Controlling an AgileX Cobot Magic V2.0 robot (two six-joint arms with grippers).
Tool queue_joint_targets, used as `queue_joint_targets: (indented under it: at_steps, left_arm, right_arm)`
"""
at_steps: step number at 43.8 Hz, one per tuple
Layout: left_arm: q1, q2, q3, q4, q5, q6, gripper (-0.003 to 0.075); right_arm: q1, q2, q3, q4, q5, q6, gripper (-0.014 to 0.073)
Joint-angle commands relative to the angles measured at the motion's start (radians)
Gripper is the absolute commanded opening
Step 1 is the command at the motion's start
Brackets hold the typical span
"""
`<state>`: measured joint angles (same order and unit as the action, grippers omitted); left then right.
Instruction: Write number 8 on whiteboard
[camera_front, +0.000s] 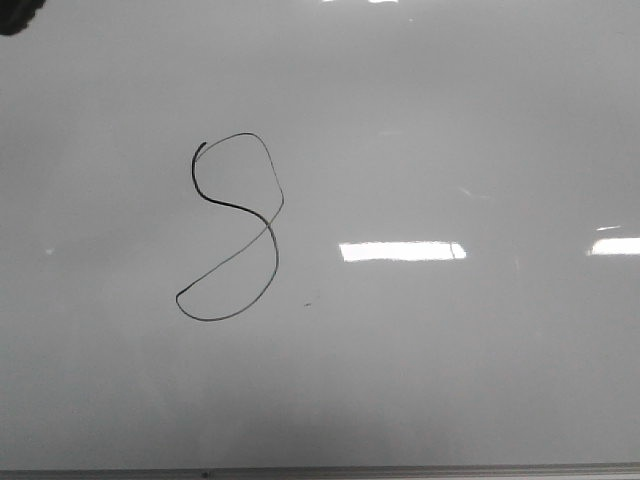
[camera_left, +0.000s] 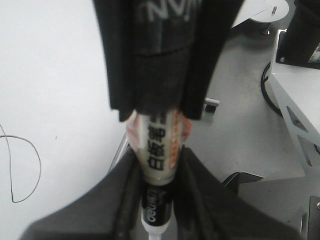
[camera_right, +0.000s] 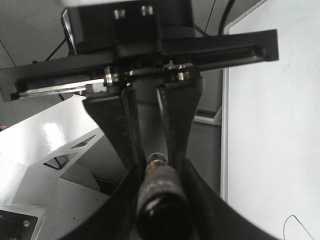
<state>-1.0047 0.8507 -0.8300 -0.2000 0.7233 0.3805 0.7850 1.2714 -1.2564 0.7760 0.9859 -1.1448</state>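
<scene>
The whiteboard (camera_front: 450, 120) fills the front view. On it, left of centre, stands the number 8 (camera_front: 232, 230), a thin black slanted loop with a small gap at its top left. Neither gripper shows clearly in the front view. In the left wrist view my left gripper (camera_left: 159, 192) is shut on a white-barrelled marker (camera_left: 159, 145) with black print, held off the board's edge; the whiteboard (camera_left: 50, 75) and part of the drawn line (camera_left: 40, 167) lie beside it. My right gripper (camera_right: 159, 200) is shut on a dark cylinder (camera_right: 161, 192), with the whiteboard (camera_right: 275, 125) alongside.
A thin grey metal edge (camera_front: 320, 470) runs along the board's bottom. A bright light reflection (camera_front: 400, 251) and a tiny dark speck (camera_front: 307, 303) sit right of the figure. A dark blurred shape (camera_front: 18, 15) fills the top left corner. White metal framing (camera_left: 295, 100) stands off the board.
</scene>
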Motion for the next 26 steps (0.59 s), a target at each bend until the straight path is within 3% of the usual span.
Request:
queue_joint_targets:
  at_steps: [1,4,7,12,16,18,26]
  left_arm:
    - [-0.002,-0.009,-0.039,-0.021,-0.045,0.001,0.0036]
    - [-0.002,-0.009,-0.039,-0.021,-0.045,0.001,-0.0017]
    - [-0.002,-0.009,-0.039,-0.021,-0.045,0.001,-0.0021]
    - [-0.002,-0.009,-0.039,-0.021,-0.044,0.001,-0.0020]
    - [-0.002,-0.003,-0.039,0.001,-0.039,-0.004,-0.0020]
    - [-0.002,0.009,-0.039,0.018,-0.037,-0.023,-0.0021]
    - [-0.002,0.076,-0.039,0.209,-0.035,-0.248,-0.0020]
  right_arm:
    - [0.000,-0.024,-0.025,0.041,-0.041,0.001,-0.0057]
    - [0.000,-0.024,-0.025,0.041,-0.045,0.001,-0.0029]
    - [0.000,-0.024,-0.025,0.042,-0.053,0.001,0.0052]
    - [-0.001,-0.025,-0.025,0.045,-0.075,0.014,0.0321]
    - [-0.009,-0.033,-0.026,0.045,-0.094,0.061,0.0478]
    - [-0.023,-0.041,-0.026,0.042,-0.098,0.087,0.0512]
    - [-0.132,-0.126,0.002,0.001,-0.084,0.178,0.0476]
